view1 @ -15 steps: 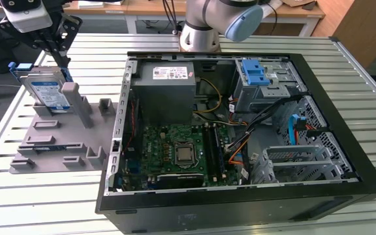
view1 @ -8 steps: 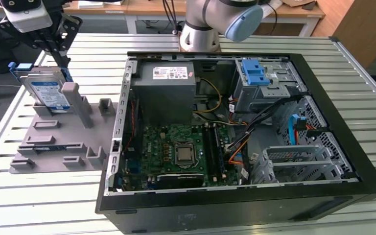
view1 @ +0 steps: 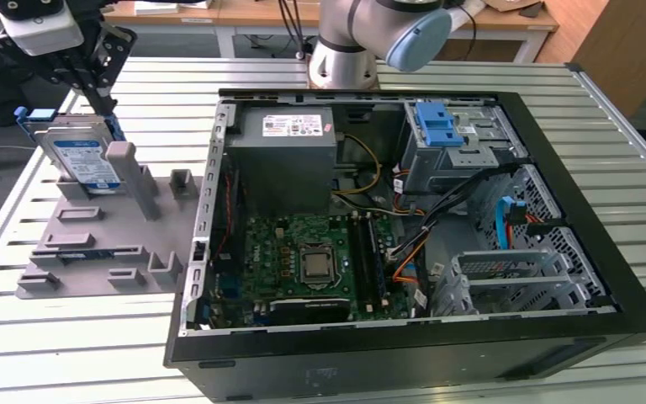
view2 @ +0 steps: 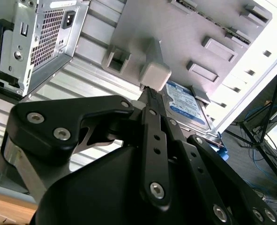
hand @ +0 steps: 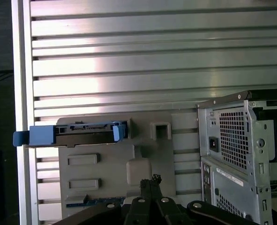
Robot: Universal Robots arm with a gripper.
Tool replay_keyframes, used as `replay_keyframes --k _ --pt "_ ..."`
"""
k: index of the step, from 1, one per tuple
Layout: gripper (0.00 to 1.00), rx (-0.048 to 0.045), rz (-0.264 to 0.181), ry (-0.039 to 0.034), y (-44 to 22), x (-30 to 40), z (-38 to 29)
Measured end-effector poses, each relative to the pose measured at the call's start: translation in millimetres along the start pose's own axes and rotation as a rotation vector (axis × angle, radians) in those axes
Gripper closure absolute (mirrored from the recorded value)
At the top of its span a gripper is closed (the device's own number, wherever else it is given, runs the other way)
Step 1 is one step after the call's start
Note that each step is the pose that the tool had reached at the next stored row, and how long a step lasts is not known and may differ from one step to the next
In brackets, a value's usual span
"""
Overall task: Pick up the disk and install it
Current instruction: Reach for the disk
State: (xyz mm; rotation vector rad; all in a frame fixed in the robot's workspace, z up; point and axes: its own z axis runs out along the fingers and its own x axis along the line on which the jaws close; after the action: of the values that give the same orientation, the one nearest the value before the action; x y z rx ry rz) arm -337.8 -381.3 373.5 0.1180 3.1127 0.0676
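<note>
in the exterior view, you had the gripper point(view1: 107, 108) at ten o'clock from the open computer case point(view1: 626, 278), its fingers pointing down just above the top edge of the disk point(view1: 82, 158). the disk stood on edge in a slot of the gray fixture plate point(view1: 87, 244), at nine o'clock from the case and apart from it. its label faced the camera and its blue carrier tab point(view1: 38, 114) stuck out at the disk's ten o'clock. a tall gray post point(view1: 121, 172) rose just beside the disk at its three o'clock. inside the case, the gray power supply point(view1: 283, 156) sat at twelve o'clock from the motherboard point(view1: 312, 257). all of it rested on the slatted metal table point(view1: 76, 353).

in the second wrist view, the black fingers point(view2: 152, 136) ran pressed together to one tip, with nothing pinched between them. that tip sat close to the post's pale cap point(view2: 155, 75); you could not tell whether they touched. the disk point(view2: 185, 105) stood just beside the post, ungripped.

in the first wrist view, the disk point(hand: 84, 133) showed edge-on in its blue carrier on the fixture plate point(hand: 101, 187). the closed fingertips point(hand: 146, 183) hung near the post, apart from the disk.
</note>
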Motion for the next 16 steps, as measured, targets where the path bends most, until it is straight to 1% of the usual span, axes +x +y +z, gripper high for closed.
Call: replay_keyframes --k 2,3,16 --pt "0.89 0.0 0.0 0.0 -0.4 6.3 -0.1" --pt "0.89 -0.0001 0.0 -0.0001 -0.6 8.3 -0.1" --pt "0.89 0.0 0.0 0.0 -0.7 9.9 -0.2"
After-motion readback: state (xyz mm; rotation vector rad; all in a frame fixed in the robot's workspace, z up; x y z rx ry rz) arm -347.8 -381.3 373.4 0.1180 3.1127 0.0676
